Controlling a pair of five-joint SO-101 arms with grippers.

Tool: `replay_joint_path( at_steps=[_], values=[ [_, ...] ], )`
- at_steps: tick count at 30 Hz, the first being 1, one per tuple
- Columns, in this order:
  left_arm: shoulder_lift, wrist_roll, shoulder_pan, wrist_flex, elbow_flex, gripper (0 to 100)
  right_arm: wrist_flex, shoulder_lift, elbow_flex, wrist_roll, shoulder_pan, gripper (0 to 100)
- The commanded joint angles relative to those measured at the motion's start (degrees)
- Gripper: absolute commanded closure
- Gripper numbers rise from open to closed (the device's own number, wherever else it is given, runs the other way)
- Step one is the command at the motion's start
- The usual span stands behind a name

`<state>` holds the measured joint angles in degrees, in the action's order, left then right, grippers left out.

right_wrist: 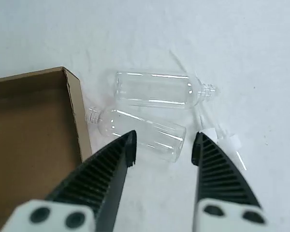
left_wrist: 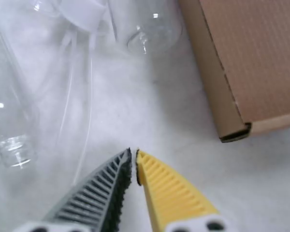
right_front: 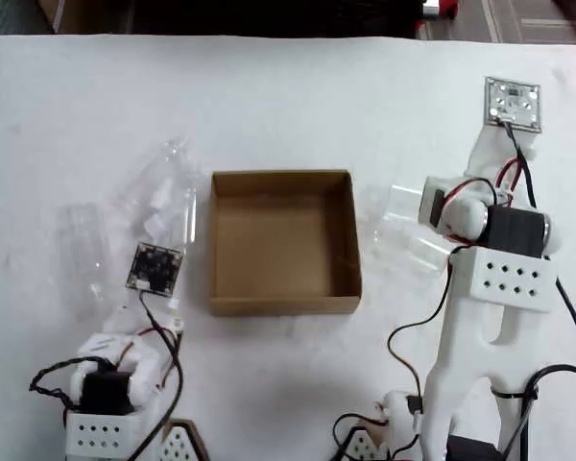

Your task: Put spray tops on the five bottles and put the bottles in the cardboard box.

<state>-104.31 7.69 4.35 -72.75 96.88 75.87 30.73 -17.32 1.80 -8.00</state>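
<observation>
The open cardboard box (right_front: pixel 283 240) sits mid-table with nothing inside. My right gripper (right_wrist: pixel 164 145) is open just right of the box, over two clear bottles lying on their sides without tops: one (right_wrist: pixel 140 130) near the box wall, the other (right_wrist: pixel 157 89) beyond it. A white spray top (right_wrist: pixel 227 142) with its thin tube lies beside them. My left gripper (left_wrist: pixel 134 157) is shut and holds nothing, low over the table left of the box corner (left_wrist: pixel 234 130). Ahead of it lie a clear bottle (left_wrist: pixel 9 121), another bottle (left_wrist: pixel 152 31) and a spray top (left_wrist: pixel 82 12) with a long tube.
More clear bottles (right_front: pixel 86 245) and spray parts (right_front: pixel 168 187) lie in a loose cluster left of the box. The right arm (right_front: pixel 494 279) stands tall at the right, with cables by both bases. The far quarter of the white table (right_front: pixel 288 96) is bare.
</observation>
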Motion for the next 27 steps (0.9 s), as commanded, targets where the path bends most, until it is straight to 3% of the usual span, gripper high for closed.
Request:
replay_joint_path(
  at_steps=[1,6,12,14,17,23,27],
  values=[
    [-0.4,-0.4,0.2,1.1,0.1,98,0.8,1.5,3.1,-9.9,0.1,82.6],
    [-0.4,-0.4,0.2,1.1,0.1,98,0.5,1.5,3.7,-14.2,0.7,82.3],
    [-0.4,-0.4,0.2,1.1,0.1,98,0.0,0.9,0.9,-4.0,2.9,82.5],
    [-0.4,-0.4,0.2,1.1,0.1,98,-1.5,0.9,-0.4,-4.9,2.8,82.6],
    [-0.4,-0.4,0.2,1.1,0.1,98,-3.3,0.9,-1.0,-10.9,0.0,82.6],
    [-0.4,-0.4,0.2,1.1,0.1,98,-5.1,0.8,-1.1,-30.1,-9.6,82.2],
    [-0.4,-0.4,0.2,1.1,0.1,98,-7.0,0.7,-1.2,-32.3,-11.3,82.2]
  ],
)
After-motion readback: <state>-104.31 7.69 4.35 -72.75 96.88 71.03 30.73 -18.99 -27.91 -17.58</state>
